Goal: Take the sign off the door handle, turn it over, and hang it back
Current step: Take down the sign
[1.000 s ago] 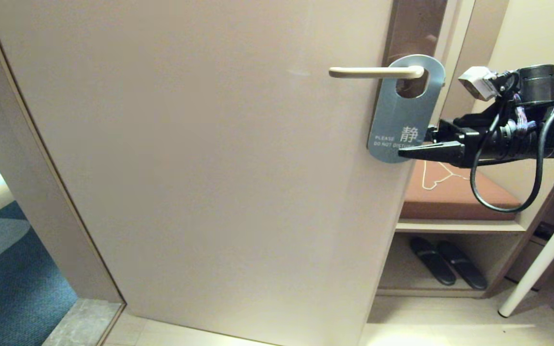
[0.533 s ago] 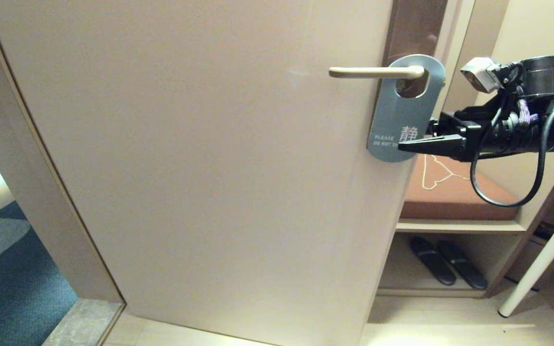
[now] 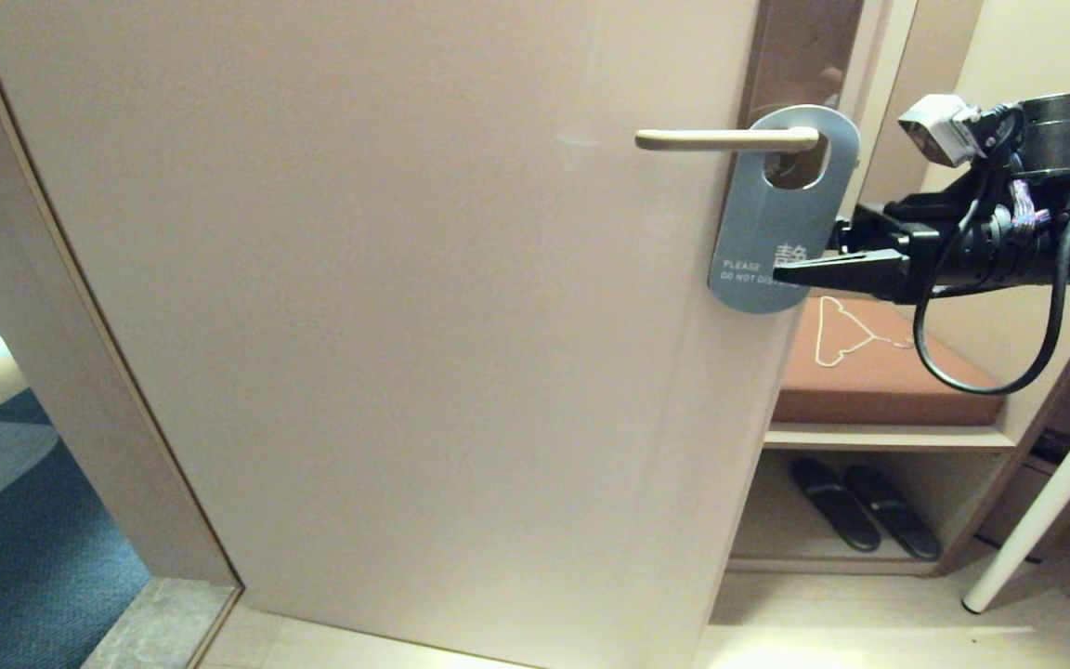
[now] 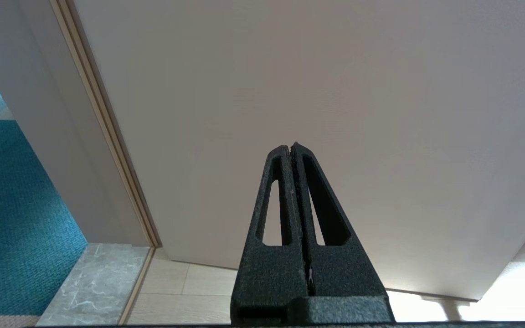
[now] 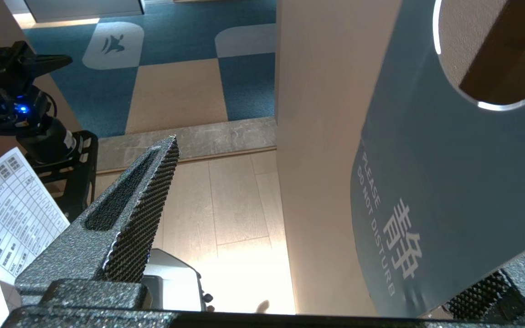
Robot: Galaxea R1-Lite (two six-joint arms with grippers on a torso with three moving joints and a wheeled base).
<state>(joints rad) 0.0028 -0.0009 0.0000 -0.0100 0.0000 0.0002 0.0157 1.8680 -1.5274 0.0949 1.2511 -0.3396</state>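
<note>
Right hand [image 3: 800, 269] level, fingers spread, straddling sign [image 3: 776, 223] on door handle [image 3: 725, 139]; left hand [image 4: 293, 150] pressed together.

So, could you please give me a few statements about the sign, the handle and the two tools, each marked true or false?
1. The sign hangs on the door handle. True.
2. Its white MAKE UP ROOM face is showing. False: the blue-grey PLEASE DO NOT DISTURB face shows.
3. The right tool is open at the sign's lower end. True.
4. The left tool grips the handle. False: it is shut on nothing, facing the bare door.
5. Slippers lie on the lower shelf. True.
</note>
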